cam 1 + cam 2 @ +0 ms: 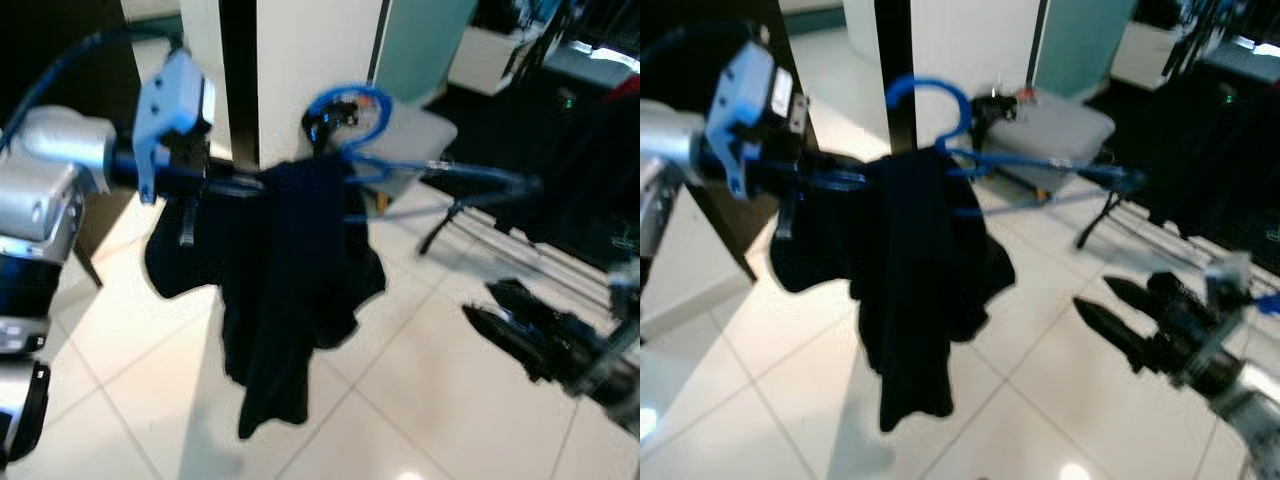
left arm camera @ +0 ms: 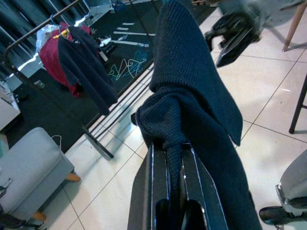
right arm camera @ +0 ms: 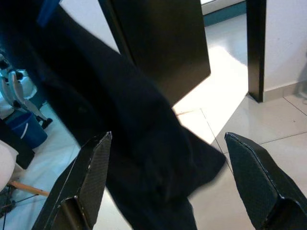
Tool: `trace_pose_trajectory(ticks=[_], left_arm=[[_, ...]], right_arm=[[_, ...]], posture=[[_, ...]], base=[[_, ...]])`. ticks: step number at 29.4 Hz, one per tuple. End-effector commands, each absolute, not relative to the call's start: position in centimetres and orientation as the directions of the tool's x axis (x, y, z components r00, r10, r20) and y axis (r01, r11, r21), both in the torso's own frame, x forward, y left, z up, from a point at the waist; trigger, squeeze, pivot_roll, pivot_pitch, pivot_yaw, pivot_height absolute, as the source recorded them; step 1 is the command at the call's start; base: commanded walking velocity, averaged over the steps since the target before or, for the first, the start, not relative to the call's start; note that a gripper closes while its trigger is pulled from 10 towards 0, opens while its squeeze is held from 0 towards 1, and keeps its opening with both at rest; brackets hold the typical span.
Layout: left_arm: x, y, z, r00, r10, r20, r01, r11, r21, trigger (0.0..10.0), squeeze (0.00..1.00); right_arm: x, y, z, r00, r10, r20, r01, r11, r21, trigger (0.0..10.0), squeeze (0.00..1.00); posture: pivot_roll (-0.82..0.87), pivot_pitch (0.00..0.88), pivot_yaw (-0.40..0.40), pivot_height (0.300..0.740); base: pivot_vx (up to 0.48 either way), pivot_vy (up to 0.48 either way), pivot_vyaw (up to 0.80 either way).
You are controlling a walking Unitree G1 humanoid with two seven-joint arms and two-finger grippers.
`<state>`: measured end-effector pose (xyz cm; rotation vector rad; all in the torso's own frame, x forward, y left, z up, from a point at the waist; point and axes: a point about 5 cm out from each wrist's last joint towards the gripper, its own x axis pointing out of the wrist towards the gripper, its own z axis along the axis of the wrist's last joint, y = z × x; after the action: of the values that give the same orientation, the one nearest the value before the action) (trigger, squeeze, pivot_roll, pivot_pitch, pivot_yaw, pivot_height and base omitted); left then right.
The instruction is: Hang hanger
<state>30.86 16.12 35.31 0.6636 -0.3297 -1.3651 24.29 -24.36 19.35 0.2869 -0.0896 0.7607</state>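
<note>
A blue plastic hanger [image 1: 372,135] carries a dark navy knitted garment [image 1: 290,290] that droops toward the floor. My left gripper [image 1: 240,183] is shut on the hanger's left end through the knit; in the left wrist view the fabric [image 2: 192,86] is pinched between the two black fingers [image 2: 158,191]. My right gripper [image 1: 1110,310] hovers open, low and to the right of the garment, touching nothing. In the right wrist view its fingers [image 3: 91,177] stand wide apart with the dark garment [image 3: 134,139] ahead of them.
A clothes rail [image 2: 43,28] with a red and a dark garment stands on a black mat to the right; its metal base [image 1: 520,245] lies on the white tiles. A grey padded stool [image 1: 1065,125] sits behind the hanger. A dark door [image 1: 895,60] is beyond.
</note>
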Motion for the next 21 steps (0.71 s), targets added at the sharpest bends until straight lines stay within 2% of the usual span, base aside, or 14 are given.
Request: trace_pose_trajectory(ticks=[1, 10, 12, 13, 14, 21], left_arm=[[30.4, 15.6, 36.3, 0.159, -0.981, -0.115, 0.771, 0.05, 0.635, 10.0, 0.0], [30.2, 15.1, 36.5, 0.153, -0.983, -0.1, 0.771, 0.055, 0.635, 10.0, 0.0], [30.2, 14.6, 36.5, 0.151, -0.985, -0.088, 0.772, 0.061, 0.633, 10.0, 0.0], [30.2, 14.6, 36.5, 0.151, -0.985, -0.088, 0.772, 0.061, 0.633, 10.0, 0.0], [30.1, 14.5, 36.5, 0.147, -0.986, -0.083, 0.772, 0.062, 0.632, 10.0, 0.0], [29.9, 13.8, 36.4, 0.128, -0.989, -0.07, 0.777, 0.057, 0.627, 10.0, 0.0]], right_arm=[[24.3, -23.9, 19.0, 0.719, 0.676, 0.164, -0.694, 0.68, 0.237, 10.0, 0.0], [24.8, -21.9, 19.9, 0.667, 0.715, 0.208, -0.744, 0.626, 0.232, 10.0, 0.0], [24.3, -20.2, 21.8, 0.557, 0.776, 0.296, -0.831, 0.518, 0.203, 10.0, 0.0], [24.3, -20.2, 21.8, 0.557, 0.776, 0.296, -0.831, 0.518, 0.203, 10.0, 0.0], [24.1, -19.7, 22.5, 0.522, 0.791, 0.319, -0.853, 0.487, 0.187, 10.0, 0.0], [24.1, -18.2, 23.1, 0.482, 0.828, 0.286, -0.876, 0.466, 0.128, 10.0, 0.0]], posture=[[0.09, 0.106, -0.055, 0.74], [0.09, 0.107, -0.055, 0.74], [0.09, 0.108, -0.054, 0.74], [0.09, 0.108, -0.054, 0.74], [0.09, 0.108, -0.054, 0.74], [0.08, 0.108, -0.055, 0.74]], base=[[0.0, 0.0, 0.0], [0.0, 0.0, 0.0], [0.0, 0.0, 0.0], [0.0, 0.0, 0.0], [0.0, 0.0, 0.0], [0.0, 0.0, 0.0]])
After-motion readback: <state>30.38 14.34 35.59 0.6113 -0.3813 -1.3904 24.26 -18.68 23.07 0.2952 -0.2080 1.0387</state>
